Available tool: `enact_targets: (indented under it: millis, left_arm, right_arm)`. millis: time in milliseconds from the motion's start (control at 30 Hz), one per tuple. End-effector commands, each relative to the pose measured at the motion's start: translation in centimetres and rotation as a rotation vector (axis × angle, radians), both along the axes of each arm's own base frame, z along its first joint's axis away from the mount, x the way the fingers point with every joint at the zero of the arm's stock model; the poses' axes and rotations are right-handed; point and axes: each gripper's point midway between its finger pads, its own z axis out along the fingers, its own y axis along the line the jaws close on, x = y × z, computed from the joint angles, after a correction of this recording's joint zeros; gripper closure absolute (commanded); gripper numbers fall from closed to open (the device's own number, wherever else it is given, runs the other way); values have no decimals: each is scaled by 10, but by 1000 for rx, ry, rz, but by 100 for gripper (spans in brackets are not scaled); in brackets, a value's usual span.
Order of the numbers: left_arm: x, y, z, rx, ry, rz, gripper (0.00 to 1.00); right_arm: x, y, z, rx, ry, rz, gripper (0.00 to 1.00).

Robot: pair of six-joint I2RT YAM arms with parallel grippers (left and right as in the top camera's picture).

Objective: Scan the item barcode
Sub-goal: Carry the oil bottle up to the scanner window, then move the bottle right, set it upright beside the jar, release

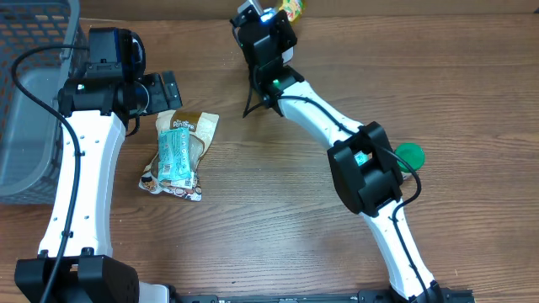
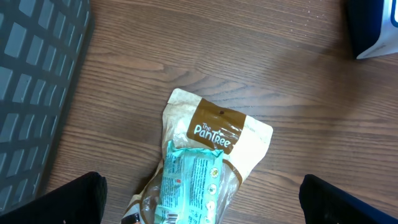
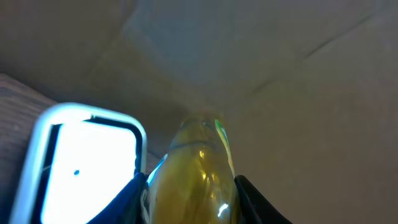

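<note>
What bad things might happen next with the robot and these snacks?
1. The yellow shiny item, pinched in the right gripper beside the glowing white device, looks glossy with bright glare. It might slip, or its barcode may read badly.
2. The teal packet lies on top of the brown PanTree bag under the open left gripper. A grab might catch both or knock the packet off.

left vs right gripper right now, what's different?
Left gripper is wide open and empty; right gripper is shut on a yellow item. Left hangs over the snack packets; right is beside a lit white device. Both have black fingers.
</note>
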Motion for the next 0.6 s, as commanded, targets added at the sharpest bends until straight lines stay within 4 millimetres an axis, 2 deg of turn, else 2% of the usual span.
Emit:
enact_targets:
  millis: [0,167,300,367,400,567]
  left_arm:
    - [4,-4,7,-7,-19,-4,1]
    - [4,-4,7,-7,-19,-4,0]
    - [4,-4,7,-7,-19,-4,0]
    - [4,-4,7,-7,-19,-4,0]
    - [4,-4,7,-7,-19,-4,0]
    - [4,-4,7,-7,-19,-4,1]
  right_arm:
    - [-15,4,70,76,-147,-71,82]
    - [-42,-2,141,124,-223,-108,88]
    - [-66,-6,176,174,-178,-70,88]
    - [-80,-9,182,219,-118,-38,88]
    - [-97,-9,182,288,-26,11,88]
    - [-145,-23,173,527,240,81,87]
